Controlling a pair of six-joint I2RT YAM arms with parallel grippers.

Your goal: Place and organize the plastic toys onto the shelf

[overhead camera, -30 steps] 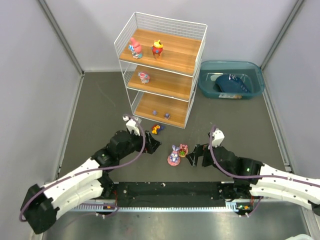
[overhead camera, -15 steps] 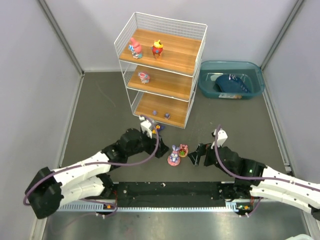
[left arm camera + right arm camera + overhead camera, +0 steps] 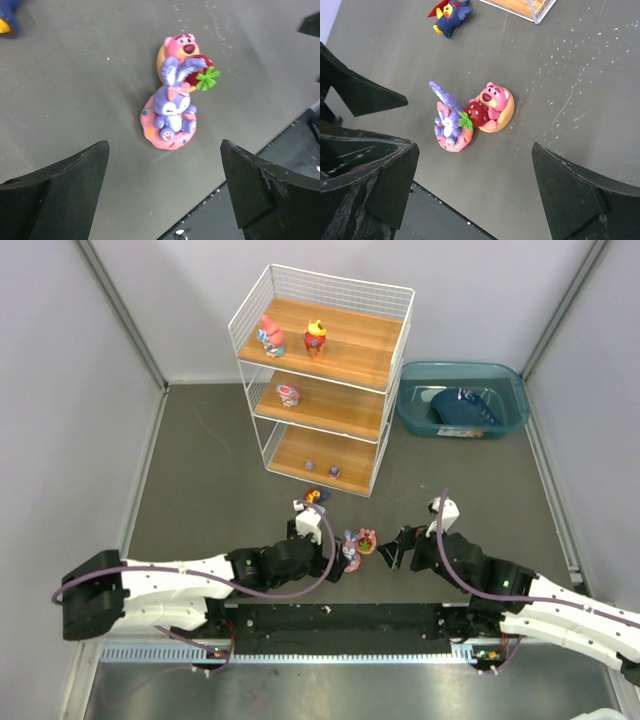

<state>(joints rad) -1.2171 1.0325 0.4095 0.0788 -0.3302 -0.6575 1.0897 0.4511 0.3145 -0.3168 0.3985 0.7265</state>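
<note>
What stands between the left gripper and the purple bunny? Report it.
Nothing visible: the left gripper is open, with bare table up to the purple bunny. The pink bear stands close behind it.
</note>
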